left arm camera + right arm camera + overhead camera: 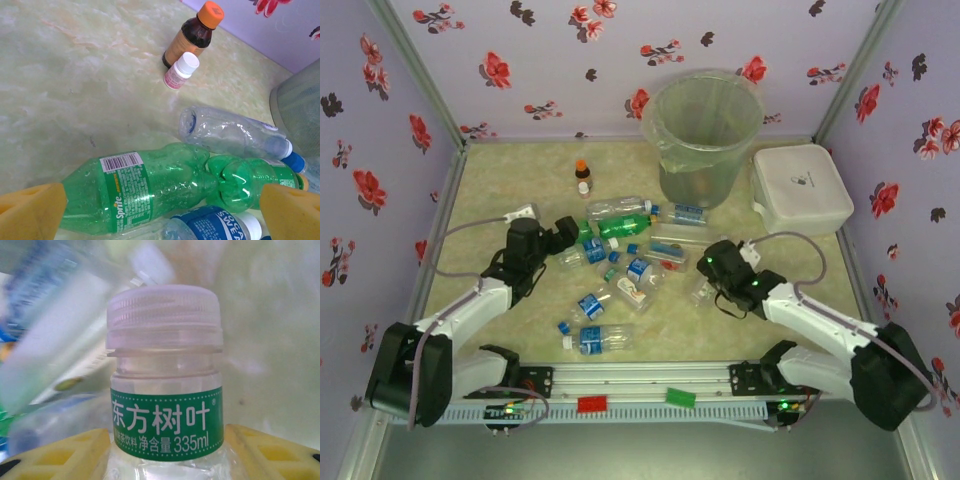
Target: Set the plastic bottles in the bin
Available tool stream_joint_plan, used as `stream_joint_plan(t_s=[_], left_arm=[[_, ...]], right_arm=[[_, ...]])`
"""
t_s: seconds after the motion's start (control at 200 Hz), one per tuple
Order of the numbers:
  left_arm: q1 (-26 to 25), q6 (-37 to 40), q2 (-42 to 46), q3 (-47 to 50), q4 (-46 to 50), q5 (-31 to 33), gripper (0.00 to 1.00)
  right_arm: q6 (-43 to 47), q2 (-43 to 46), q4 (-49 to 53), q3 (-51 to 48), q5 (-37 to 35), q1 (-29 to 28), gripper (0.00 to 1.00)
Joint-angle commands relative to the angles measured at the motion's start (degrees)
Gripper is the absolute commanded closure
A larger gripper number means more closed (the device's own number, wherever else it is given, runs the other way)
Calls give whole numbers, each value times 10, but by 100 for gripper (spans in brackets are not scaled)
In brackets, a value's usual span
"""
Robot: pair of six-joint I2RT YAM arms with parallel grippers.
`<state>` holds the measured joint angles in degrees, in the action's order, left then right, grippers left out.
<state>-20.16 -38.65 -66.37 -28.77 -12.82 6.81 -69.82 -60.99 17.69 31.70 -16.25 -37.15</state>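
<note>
The bin (pixel 705 135) stood at the far side of the table (pixel 500 190). The bottles (pixel 620 265) lay in a heap in front of it, between the arms. The left gripper (pixel 160 212) hung wide open and empty over a green bottle (pixel 145 190), probably to take it. The right gripper (pixel 167 455) pressed its fingers (pixel 60 452) on both sides of a clear bottle (pixel 165 390), under the white cap (pixel 164 315), likely for a firm hold.
</note>
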Motion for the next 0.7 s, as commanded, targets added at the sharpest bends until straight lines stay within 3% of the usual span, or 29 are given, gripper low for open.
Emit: stream_joint_plan(t_s=[0.0, 0.15, 0.36, 0.695], left_arm=[[8, 9, -3, -23, -19, -1, 0], [15, 15, 3, -25, -15, -2, 0], [25, 18, 21, -17, -4, -3, 0], [44, 22, 96, 21, 45, -2, 0]], right_arm=[[132, 30, 49, 77, -67, 13, 58], [294, 24, 77, 195, -106, 42, 58], [460, -50, 20, 374, -90, 97, 60], [527, -271, -48, 648, 22, 162, 58]])
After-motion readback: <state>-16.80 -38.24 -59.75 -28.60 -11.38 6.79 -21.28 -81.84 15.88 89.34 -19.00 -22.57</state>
